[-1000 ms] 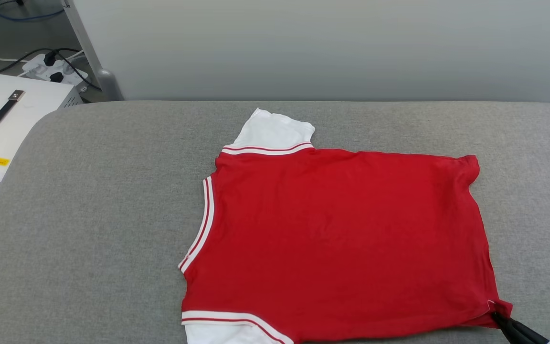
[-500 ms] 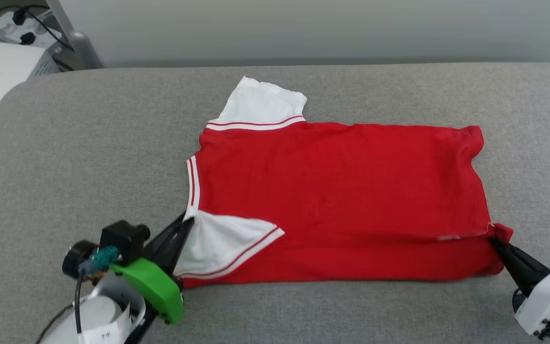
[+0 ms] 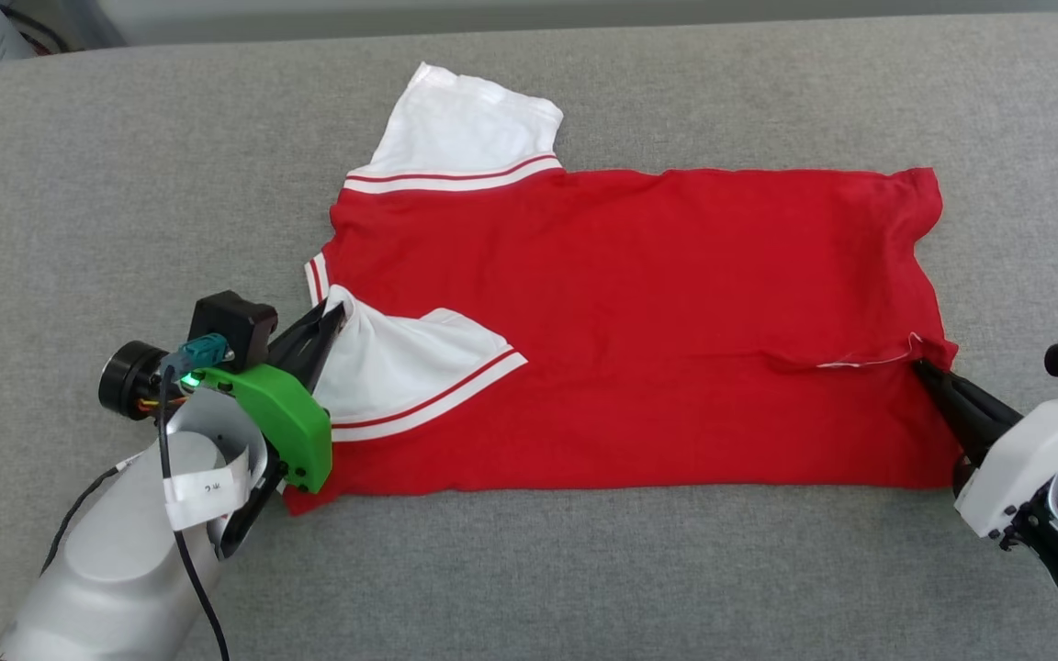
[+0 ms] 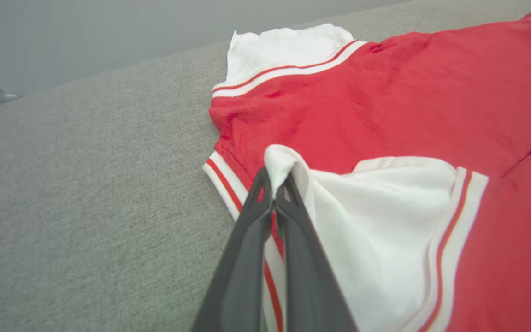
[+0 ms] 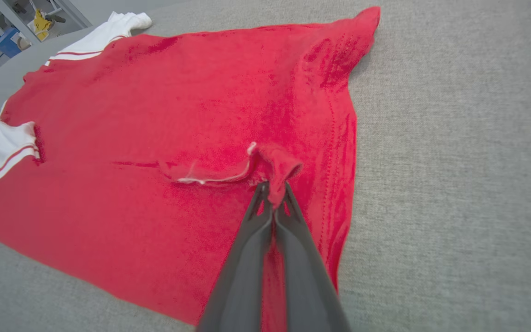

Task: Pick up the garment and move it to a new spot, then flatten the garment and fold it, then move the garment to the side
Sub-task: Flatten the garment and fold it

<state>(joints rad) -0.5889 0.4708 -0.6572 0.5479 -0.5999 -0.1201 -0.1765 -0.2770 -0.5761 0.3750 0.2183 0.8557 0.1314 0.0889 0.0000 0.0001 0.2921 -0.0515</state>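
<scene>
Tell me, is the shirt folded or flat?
Partly folded. The left tool holds the near sleeve over the red shirt; the right tool holds the hem corner turned inward. The far sleeve lies spread.

Pinches a white sleeve tip of the garment [image 4: 385, 92] in the left gripper [image 4: 274, 183], doubled over its red body.

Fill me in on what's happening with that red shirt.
The robot is folding the garment, a red T-shirt with white sleeves, spread on a grey padded surface. Its left pincer is shut on the near white sleeve, and its right pincer is shut on the near hem corner. Both pinched parts sit over the red body, so the near long edge lies doubled and the fold looks partway done. The far sleeve lies flat.
</scene>
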